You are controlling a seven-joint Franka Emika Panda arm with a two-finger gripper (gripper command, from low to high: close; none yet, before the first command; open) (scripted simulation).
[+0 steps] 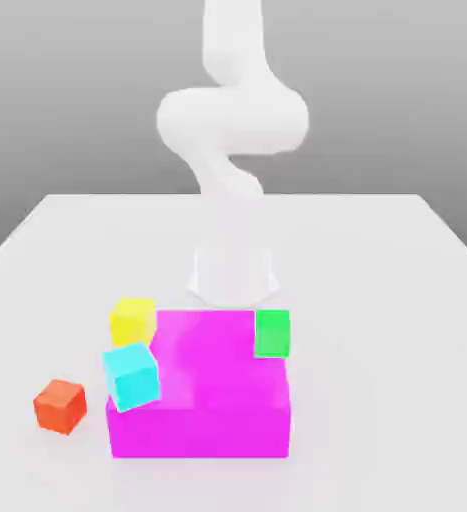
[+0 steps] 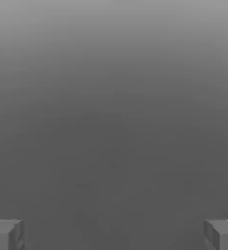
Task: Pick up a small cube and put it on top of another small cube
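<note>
The small red-orange cube (image 1: 59, 405) rests on the white table (image 1: 377, 300), near the front on the exterior view's left. The small yellow cube (image 1: 133, 320) sits further back, touching the upper left corner of a big magenta block (image 1: 217, 410). In the hand view my gripper (image 2: 114, 235) is open: its two grey fingertips (image 2: 6, 234) stand far apart with nothing between them, and only plain grey background lies beyond. The white arm (image 1: 232, 130) rises behind the magenta block.
A cyan cube (image 1: 132, 375) sits turned on top of the magenta block at its left edge, between the yellow and red cubes. A green cube (image 1: 272, 333) sits on the block's back right part. The table stretches wide to the right and back.
</note>
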